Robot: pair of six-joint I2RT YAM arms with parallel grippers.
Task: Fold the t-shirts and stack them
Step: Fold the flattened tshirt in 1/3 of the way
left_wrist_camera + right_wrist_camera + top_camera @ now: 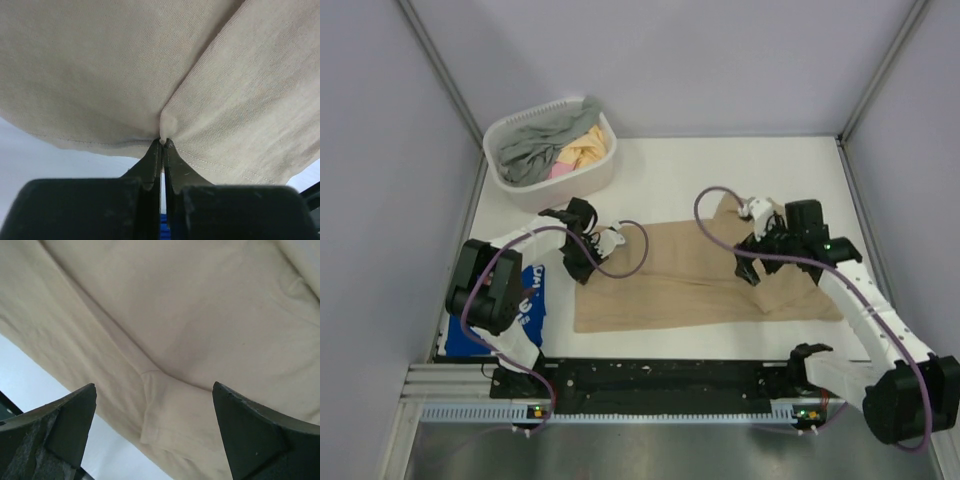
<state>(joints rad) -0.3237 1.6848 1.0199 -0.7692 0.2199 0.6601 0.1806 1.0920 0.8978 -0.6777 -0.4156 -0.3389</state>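
Note:
The tan t-shirt [700, 280] lies spread on the white table, with its right part folded over. My left gripper [578, 268] is at its left edge. In the left wrist view the left gripper [163, 141] is shut on the hem of the tan t-shirt [100, 75], which bunches at the tips. My right gripper [757, 268] is over the shirt's right part. In the right wrist view the right gripper [152, 387] is open and empty above a folded sleeve [165, 415]. The blue t-shirt [532, 300] with white lettering lies at the near left, partly under the left arm.
A white basket [600, 175] with grey, yellow and pink cloth stands at the back left. Grey walls close in the table on the left, right and back. The black rail [650, 378] with the arm bases runs along the near edge.

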